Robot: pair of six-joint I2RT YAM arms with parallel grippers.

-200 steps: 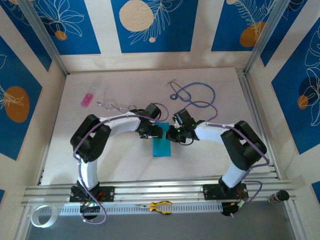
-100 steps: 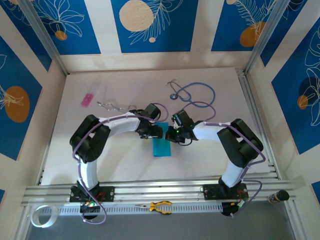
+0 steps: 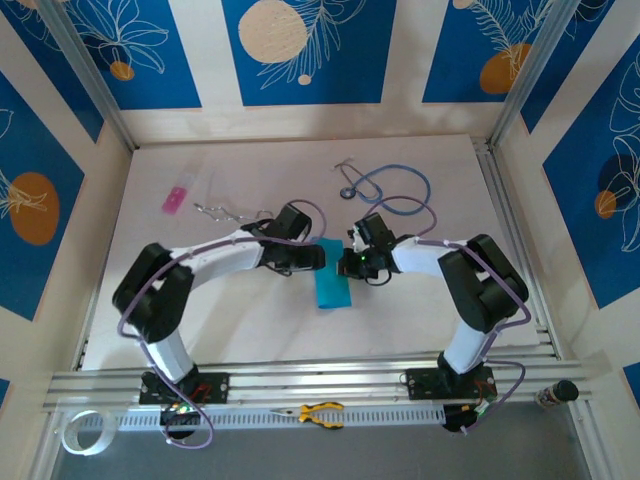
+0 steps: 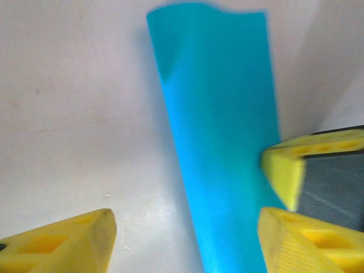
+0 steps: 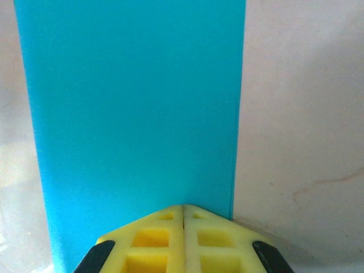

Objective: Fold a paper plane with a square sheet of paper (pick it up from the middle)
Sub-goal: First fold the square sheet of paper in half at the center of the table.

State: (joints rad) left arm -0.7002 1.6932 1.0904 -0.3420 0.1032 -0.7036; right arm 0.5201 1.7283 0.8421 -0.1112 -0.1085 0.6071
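Observation:
The square sheet of paper (image 3: pixel 333 287) lies folded into a narrow cyan-blue strip at the table's middle, between the two grippers. My left gripper (image 3: pixel 312 258) is open at the strip's upper left. In the left wrist view, the left gripper (image 4: pixel 187 243) straddles the paper (image 4: pixel 222 131), which bows upward along its length. My right gripper (image 3: pixel 351 263) is shut at the strip's upper right. In the right wrist view, the right gripper (image 5: pixel 183 211) has its closed tips against the near edge of the flat paper (image 5: pixel 131 102). One of its fingers (image 4: pixel 291 166) touches the paper's right side.
A blue-tubed stethoscope (image 3: pixel 392 190) lies behind the right gripper. A small pink rectangle (image 3: pixel 174 200) and a bent wire piece (image 3: pixel 225 211) sit at the back left. Yellow-handled pliers (image 3: pixel 322 412) rest on the front rail (image 3: pixel 300 385), with a tape roll (image 3: pixel 80 432) at the front left.
The paper has shifted slightly up and right and now sits a little tilted. The left arm has stretched out, its elbow swinging left. The right gripper has edged back a little.

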